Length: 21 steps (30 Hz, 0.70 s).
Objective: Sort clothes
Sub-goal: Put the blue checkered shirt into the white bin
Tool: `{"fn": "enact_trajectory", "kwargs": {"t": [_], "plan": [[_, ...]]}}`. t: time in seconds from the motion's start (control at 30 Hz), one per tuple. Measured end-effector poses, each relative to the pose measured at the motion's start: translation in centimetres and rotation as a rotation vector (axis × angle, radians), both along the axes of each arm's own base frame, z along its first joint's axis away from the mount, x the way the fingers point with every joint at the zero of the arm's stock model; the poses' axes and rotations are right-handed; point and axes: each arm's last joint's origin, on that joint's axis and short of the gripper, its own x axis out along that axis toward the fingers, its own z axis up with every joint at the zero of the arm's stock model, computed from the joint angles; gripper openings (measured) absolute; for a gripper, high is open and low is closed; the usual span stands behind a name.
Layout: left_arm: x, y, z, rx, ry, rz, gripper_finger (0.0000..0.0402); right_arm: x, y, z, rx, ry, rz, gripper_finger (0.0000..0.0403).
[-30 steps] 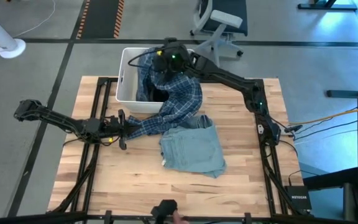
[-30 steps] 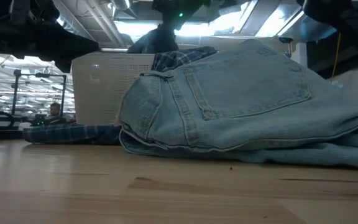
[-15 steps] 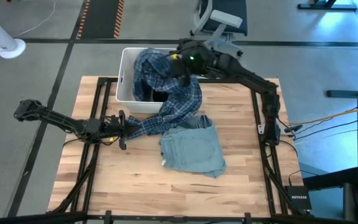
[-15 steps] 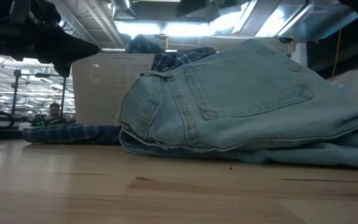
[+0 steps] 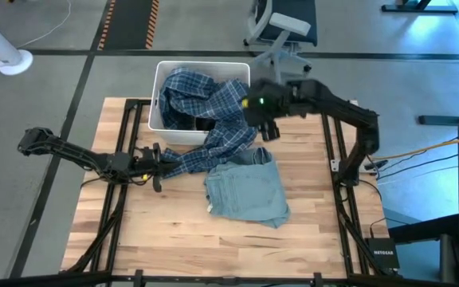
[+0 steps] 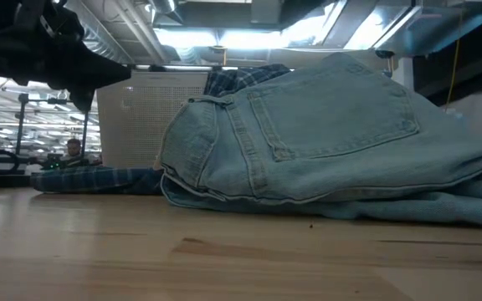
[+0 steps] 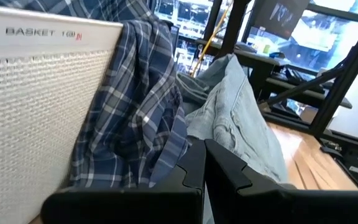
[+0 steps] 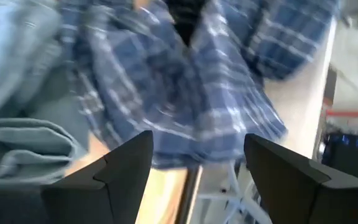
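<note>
Hanging clear — plaid shirt (image 8: pixel 185 93) beyond open jaws

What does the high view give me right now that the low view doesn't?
High view only: the inside of the white bin with the plaid shirt draped over its rim onto the table, and the open right gripper beside the bin.
Low view only: the pockets of the folded jeans, side-on, and the room behind.
Both: jeans, bin wall, a strip of plaid, the shut left gripper.
</note>
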Motion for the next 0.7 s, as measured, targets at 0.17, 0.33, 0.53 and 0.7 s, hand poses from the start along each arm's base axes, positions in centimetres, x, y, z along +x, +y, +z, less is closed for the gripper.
{"fn": "enact_trajectory", "kwargs": {"t": [0.17,0.33,0.53,0.7], "plan": [[0.0,0.0,0.0,0.0,0.002,0.0,0.0,-0.2,3.7,-3.1,-0.034,0.013,0.097,0.0271],[0.0,0.0,0.0,0.0,0.001,0.0,0.0,-0.7,6.9,-8.1,-0.159,0.052,0.148,0.0271],[0.0,0.0,0.0,0.043,0.007,-0.001,0.0,0.6,9.5,-13.8,-0.377,0.113,0.292,0.0271],[0.0,0.0,0.0,0.084,0.015,-0.001,0.0,2.5,10.4,-16.2,-0.544,0.155,0.378,0.0271]]}}
